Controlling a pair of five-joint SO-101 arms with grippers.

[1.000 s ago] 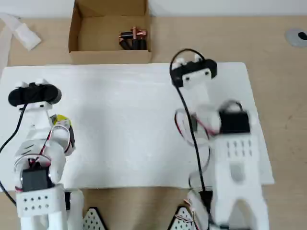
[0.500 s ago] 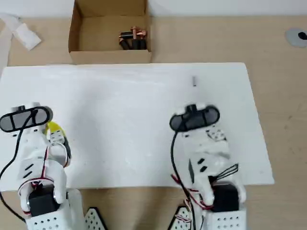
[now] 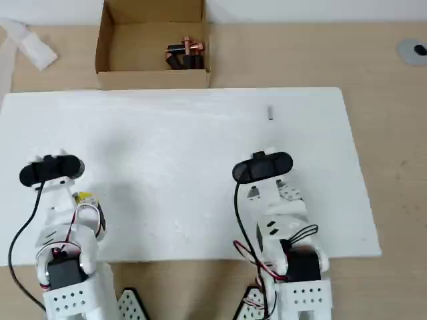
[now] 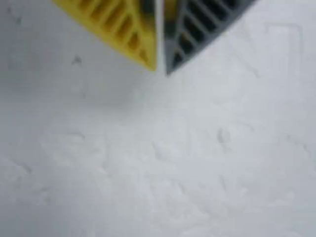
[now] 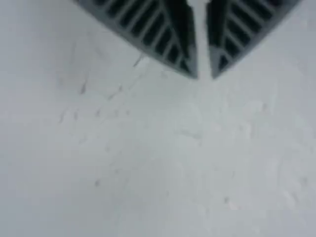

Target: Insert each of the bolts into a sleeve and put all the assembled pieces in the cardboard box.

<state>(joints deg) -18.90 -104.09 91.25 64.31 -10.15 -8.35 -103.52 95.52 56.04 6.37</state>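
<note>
Already, assembled pieces (image 3: 185,55) lie inside the cardboard box (image 3: 103,47). Over the white sheet (image 3: 167,153), the left gripper (image 4: 159,66) and right gripper (image 5: 203,74) hover, jaws pressed together.

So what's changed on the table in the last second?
Both arms pulled back toward their bases, the right arm farthest, from near the cardboard box. A small grey piece on the white mat, which that arm covered, now shows. Nothing was picked up. The copper and black pieces in the box have not moved.
</note>
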